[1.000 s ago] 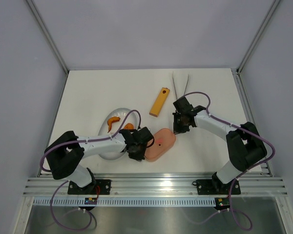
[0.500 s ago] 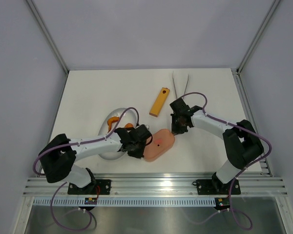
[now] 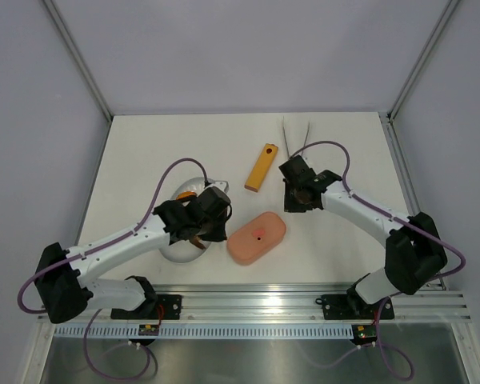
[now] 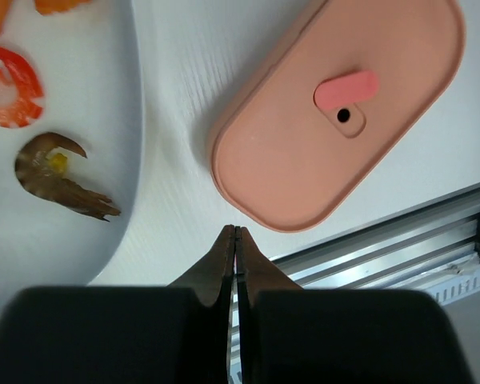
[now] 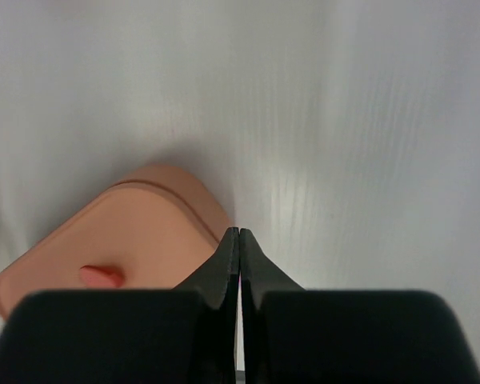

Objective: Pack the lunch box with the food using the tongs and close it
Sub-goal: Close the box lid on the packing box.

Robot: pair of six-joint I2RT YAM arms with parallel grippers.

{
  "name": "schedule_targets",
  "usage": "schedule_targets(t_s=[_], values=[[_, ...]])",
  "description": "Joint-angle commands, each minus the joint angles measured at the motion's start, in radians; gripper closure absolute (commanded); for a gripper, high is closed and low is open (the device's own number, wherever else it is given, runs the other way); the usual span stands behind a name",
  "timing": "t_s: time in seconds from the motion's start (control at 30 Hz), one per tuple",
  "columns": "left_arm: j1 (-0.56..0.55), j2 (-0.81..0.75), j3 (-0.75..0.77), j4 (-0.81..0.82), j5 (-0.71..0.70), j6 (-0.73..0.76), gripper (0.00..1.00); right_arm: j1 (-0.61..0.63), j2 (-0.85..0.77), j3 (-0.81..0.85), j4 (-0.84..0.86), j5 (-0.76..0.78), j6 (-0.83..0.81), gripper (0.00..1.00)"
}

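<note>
The pink lunch box (image 3: 257, 237) lies on the table with its lid on, a red tab at the lid's centre (image 4: 346, 88). My left gripper (image 3: 204, 238) is shut and holds nothing. It hangs over the right rim of the white plate (image 3: 173, 253), just left of the box (image 4: 336, 104). On the plate (image 4: 104, 120) lies food: a red shrimp (image 4: 12, 84), a brown shrimp (image 4: 60, 176) and orange pieces (image 3: 184, 194). My right gripper (image 3: 293, 208) is also shut with nothing in it, just beyond the box's right end (image 5: 120, 240). The silvery tongs (image 3: 292, 138) lie at the back, untouched.
A yellow-orange flat bar with a hole (image 3: 261, 166) lies between the plate and the tongs. The aluminium rail (image 3: 256, 304) runs along the table's front edge, close to the box. Grey walls enclose the table on three sides.
My left gripper has pulled back left from the lunch box to the plate's edge, its elbow swinging out to the left. My right gripper has backed slightly away from the box's right end.
</note>
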Motion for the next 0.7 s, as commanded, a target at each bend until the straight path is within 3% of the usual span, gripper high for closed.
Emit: schedule_targets(t_s=[0.0,0.33,0.5,0.67], values=[[0.04,-0.051,0.063,-0.016,-0.047,0.017,1.0,0.066,-0.077,0.083,-0.039,0.097,0.002,1.0],[0.078,-0.062,0.029,0.024,-0.04,-0.012,1.0,0.207,0.044,0.036,0.019,0.023,0.037,1.0],[0.083,-0.076,0.02,0.028,-0.044,-0.01,1.0,0.215,0.139,0.005,0.05,0.026,0.062,1.0],[0.085,-0.079,0.026,0.021,-0.049,-0.003,1.0,0.218,0.091,0.071,0.018,0.028,0.038,1.0]])
